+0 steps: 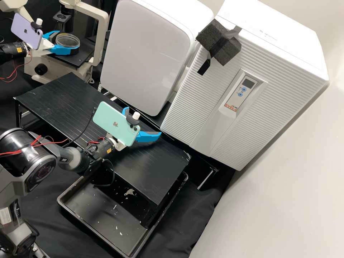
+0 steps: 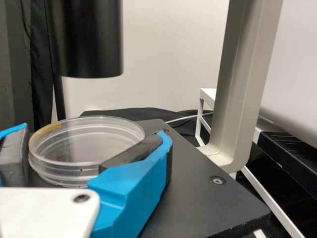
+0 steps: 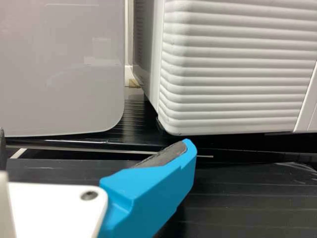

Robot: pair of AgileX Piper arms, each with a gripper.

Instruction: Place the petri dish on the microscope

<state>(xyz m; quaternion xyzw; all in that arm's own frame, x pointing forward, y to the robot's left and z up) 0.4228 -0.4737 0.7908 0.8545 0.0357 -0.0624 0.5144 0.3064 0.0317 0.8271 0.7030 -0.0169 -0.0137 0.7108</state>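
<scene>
The left gripper (image 2: 94, 133) holds the petri dish (image 2: 84, 146) in its jaws above the microscope stage (image 2: 198, 181); settle it flat, then part them evenly, without dragging; the right gripper (image 1: 143, 122) has open jaws
</scene>
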